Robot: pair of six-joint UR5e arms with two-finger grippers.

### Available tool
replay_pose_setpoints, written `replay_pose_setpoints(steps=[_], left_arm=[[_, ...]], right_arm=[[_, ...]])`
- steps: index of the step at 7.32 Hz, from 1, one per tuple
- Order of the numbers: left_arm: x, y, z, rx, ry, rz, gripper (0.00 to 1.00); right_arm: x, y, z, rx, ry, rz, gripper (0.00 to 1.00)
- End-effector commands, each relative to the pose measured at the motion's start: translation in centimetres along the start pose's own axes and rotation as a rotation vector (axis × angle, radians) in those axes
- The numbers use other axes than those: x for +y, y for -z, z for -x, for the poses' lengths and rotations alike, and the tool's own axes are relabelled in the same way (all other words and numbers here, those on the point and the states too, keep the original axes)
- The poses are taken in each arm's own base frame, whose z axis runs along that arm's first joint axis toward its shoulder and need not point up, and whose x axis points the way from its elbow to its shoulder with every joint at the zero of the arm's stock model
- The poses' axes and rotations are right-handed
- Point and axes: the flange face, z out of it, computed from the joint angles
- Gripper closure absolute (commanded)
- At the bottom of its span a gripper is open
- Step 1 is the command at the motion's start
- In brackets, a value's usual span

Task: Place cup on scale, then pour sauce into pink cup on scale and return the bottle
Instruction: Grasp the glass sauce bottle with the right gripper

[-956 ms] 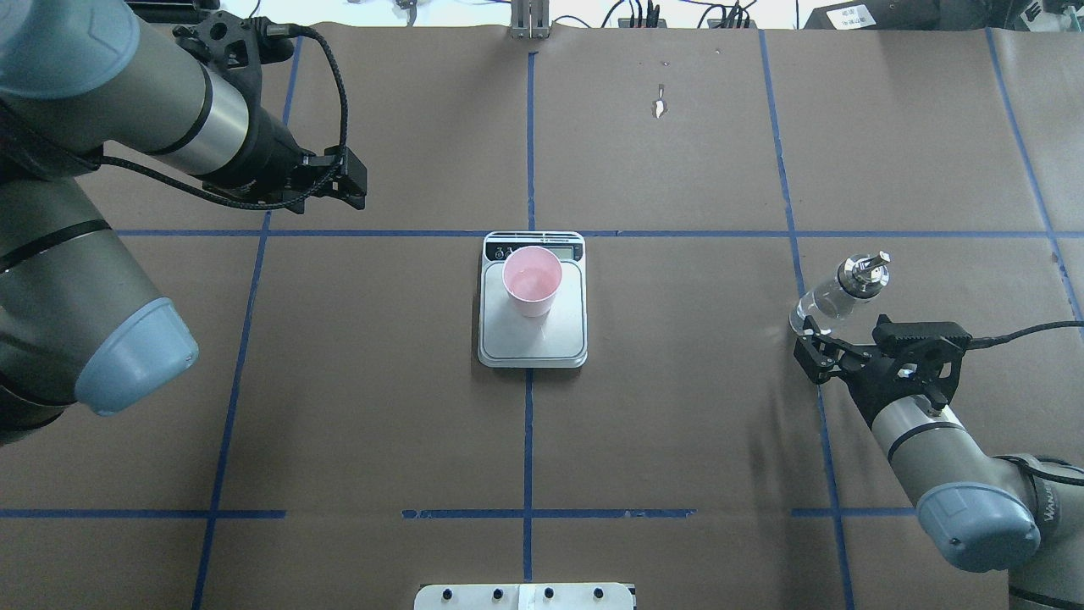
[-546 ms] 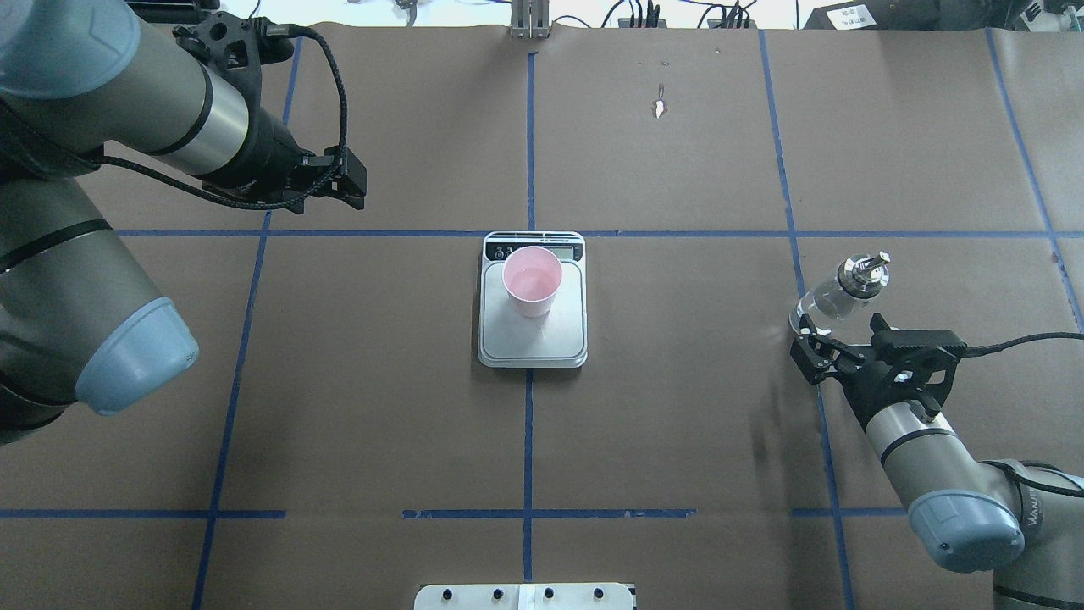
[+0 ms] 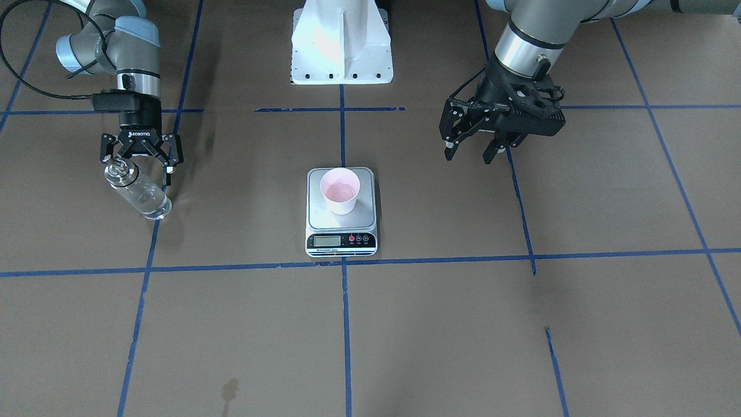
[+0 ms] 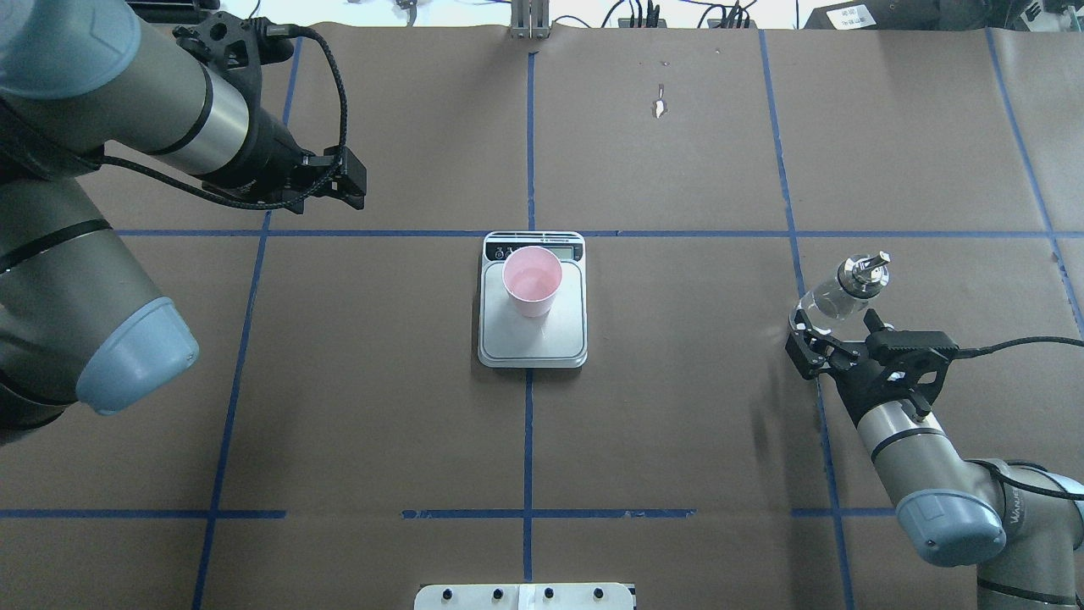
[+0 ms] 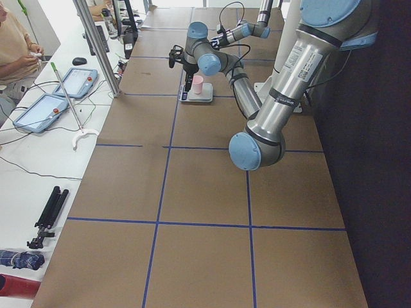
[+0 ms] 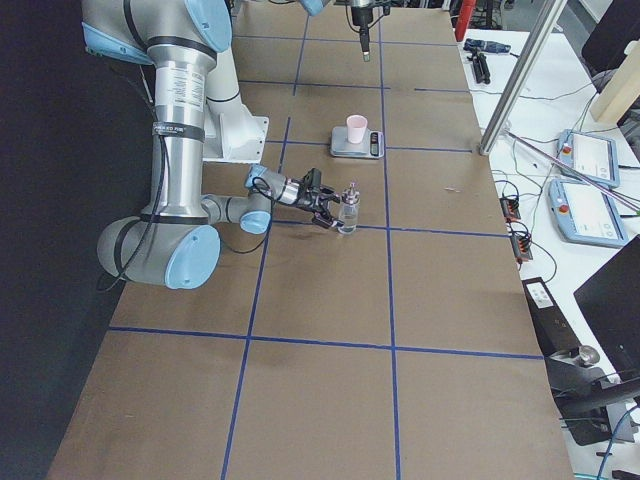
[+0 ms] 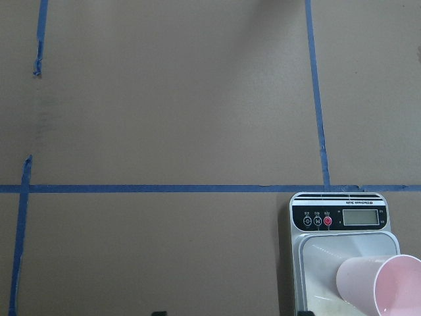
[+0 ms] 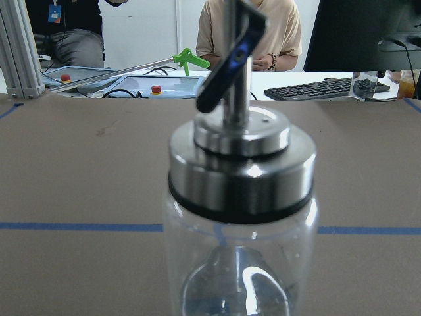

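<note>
Nearest the robot's base, your right gripper [image 3: 139, 162] sits low over the table [image 3: 243, 324] with its jaws spread wide, holding nothing. The bottle [image 3: 142, 198] stands upright on the paper just ahead of it, at a blue tape line [image 3: 151, 243]. The wrist view is filled by its silver cap [image 8: 240, 164] at very close range. Whether a finger grazes the glass I cannot tell.

Farther out, at the table's middle, the cup [image 3: 340, 196] stands on the scale [image 3: 319, 219], with a wet-looking sheen in its bottom. Across on the other side, your left gripper [image 3: 469, 156] hangs above the table, open and empty, well apart from everything.

By my judgement the pour is still to come and you are reaching for the bottle, with the bottle not yet held. Next, move the right gripper onto the bottle with the jaws wide, so neither finger clips that tall, narrow glass and tips it, then close them.
</note>
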Motion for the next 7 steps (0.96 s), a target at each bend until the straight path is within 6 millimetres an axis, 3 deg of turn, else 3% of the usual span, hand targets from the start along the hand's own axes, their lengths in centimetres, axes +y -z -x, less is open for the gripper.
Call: replay_pose_setpoints(steps=[1,7], left_arm=[[0.0,0.0,0.0,0.000,-0.001,0.000,0.27],[0.0,-0.1,0.1,-0.003,0.001,0.001,0.27]], right_arm=[[0.1,-0.1,0.4,-0.002,0.000,-0.005,0.01],[-0.1,-2.0,-0.6,0.038,0.005,-0.025,0.01]])
